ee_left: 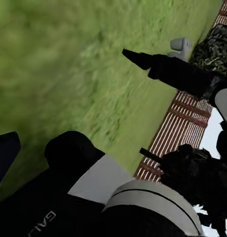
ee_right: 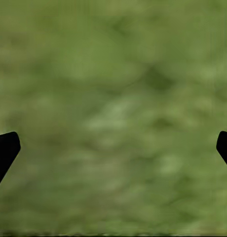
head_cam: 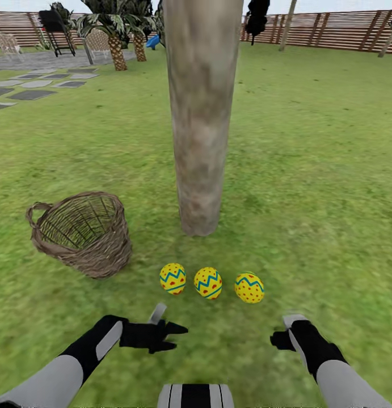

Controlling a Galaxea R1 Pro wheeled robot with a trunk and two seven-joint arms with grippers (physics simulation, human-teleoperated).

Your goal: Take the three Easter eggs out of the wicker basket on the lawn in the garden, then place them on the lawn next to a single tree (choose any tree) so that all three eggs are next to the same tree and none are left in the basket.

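Three small yellow Easter eggs (head_cam: 172, 278) (head_cam: 207, 283) (head_cam: 249, 287), each banded with a blue zigzag and dotted red, are laid in a row on the bright green lawn (head_cam: 309, 170) just before the thick pale grey-brown mottled tree trunk (head_cam: 200, 113), evidently as their final placing. The brown open-weave wicker basket (head_cam: 85, 232) is left tilted and empty beside them. The left gripper (head_cam: 176, 335) is spread with nothing held; the right gripper (ee_right: 113, 148) is spread wide over bare grass.

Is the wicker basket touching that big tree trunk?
Apart. In the head view, a strip of green lawn shows plainly between the wicker basket and the base of the tree.
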